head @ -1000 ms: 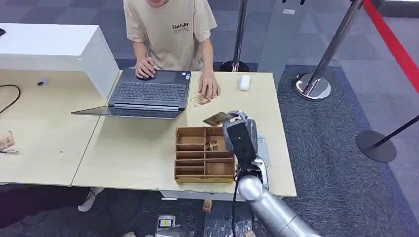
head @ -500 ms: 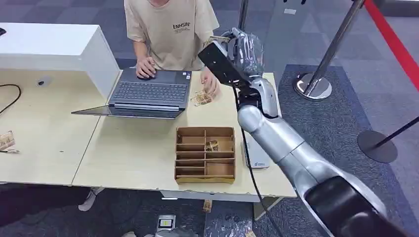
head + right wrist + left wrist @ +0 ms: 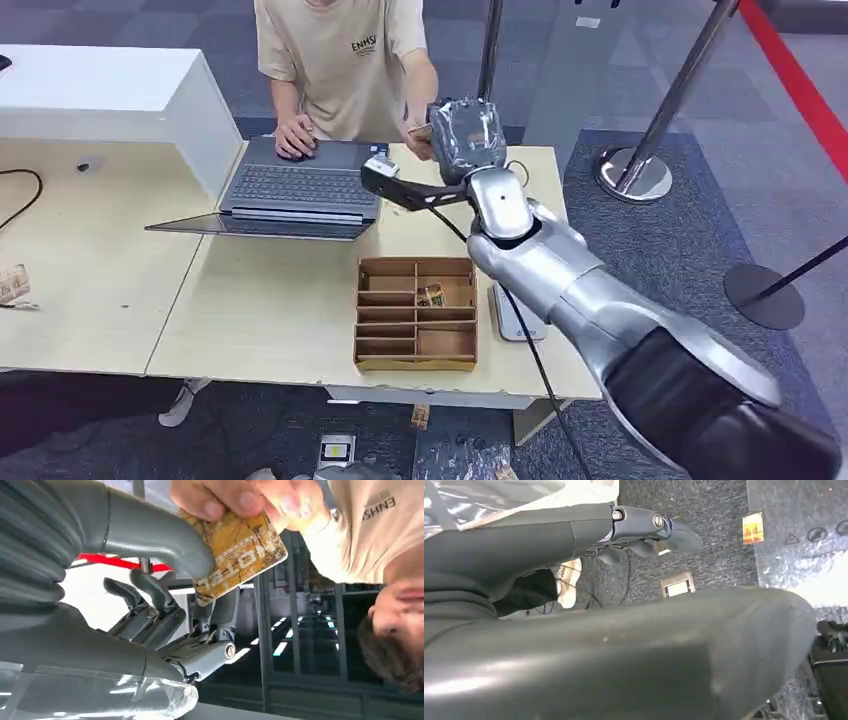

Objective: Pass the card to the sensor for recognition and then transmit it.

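Observation:
My right hand is raised over the table's far edge, level with the person's chest. In the right wrist view it is open, with a gold patterned card against its grey thumb and its dark fingers spread. The person's hand grips the same card from the other side. In the head view the card shows as a small tan edge beside the person's hand. The flat grey sensor lies on the table right of the wooden organiser. My left hand hangs over the carpet, fingers apart, holding nothing.
A wooden organiser with a card in one slot stands near the front edge. An open laptop sits before the person. A white box is at the back left. Stanchion bases stand on the carpet to the right.
My right arm has swung up from beside the organiser and sensor to the person with the card. The person's hand has lifted off the table and taken hold of the card.

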